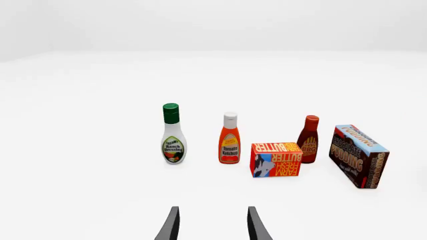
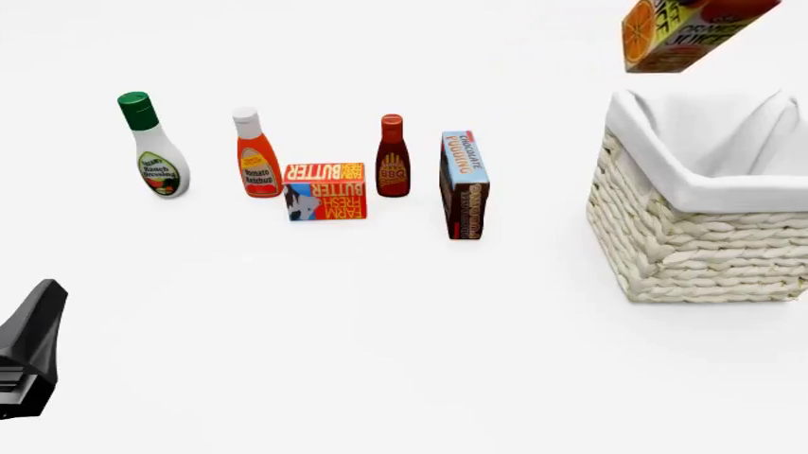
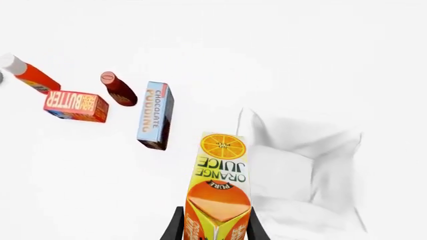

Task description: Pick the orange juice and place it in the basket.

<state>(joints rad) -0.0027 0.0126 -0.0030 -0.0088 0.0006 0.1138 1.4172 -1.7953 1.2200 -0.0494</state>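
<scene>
The orange juice (image 2: pixel 682 33) is a gable-top carton held tilted in the air, above the far rim of the basket (image 2: pixel 694 241), at the front view's top right edge. In the right wrist view my right gripper (image 3: pixel 215 221) is shut on the carton (image 3: pixel 220 185), one finger on each side near its gable end, with the basket's white lining (image 3: pixel 300 175) below it. The right gripper itself is out of the front view. My left gripper (image 1: pixel 213 212) is open and empty, low over the table near its front left, facing the row of groceries.
A row stands left of the basket: ranch dressing bottle (image 2: pixel 154 151), ketchup bottle (image 2: pixel 256 156), butter box (image 2: pixel 325 189), BBQ sauce bottle (image 2: pixel 393 159), chocolate pudding box (image 2: pixel 464 184). The left arm (image 2: pixel 28 350) shows at the front left edge.
</scene>
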